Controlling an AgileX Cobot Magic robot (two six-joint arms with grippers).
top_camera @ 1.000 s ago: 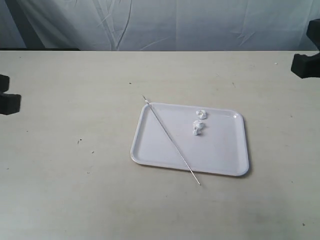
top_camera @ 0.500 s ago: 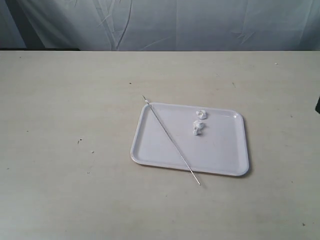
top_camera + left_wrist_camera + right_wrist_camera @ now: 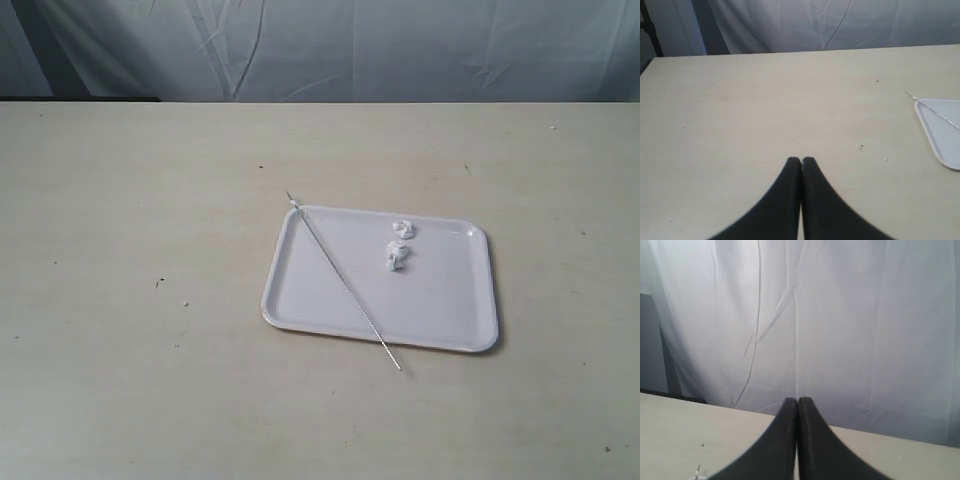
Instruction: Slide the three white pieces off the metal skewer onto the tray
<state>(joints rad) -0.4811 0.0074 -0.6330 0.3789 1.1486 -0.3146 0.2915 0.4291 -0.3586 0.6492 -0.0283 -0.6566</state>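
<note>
Metal skewer (image 3: pixel 344 282) lies bare across tray (image 3: pixel 440 310), well apart from both tools (left tool (image 3: pixel 801 160), right tool (image 3: pixel 798 400) clenched, empty); white pieces (image 3: pixel 396 256) in tray.

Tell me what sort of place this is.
Likely a lab test bench, not a kitchen: a plain pale table, a white sheet hung behind it, and a tray with a skewer across it.
</note>
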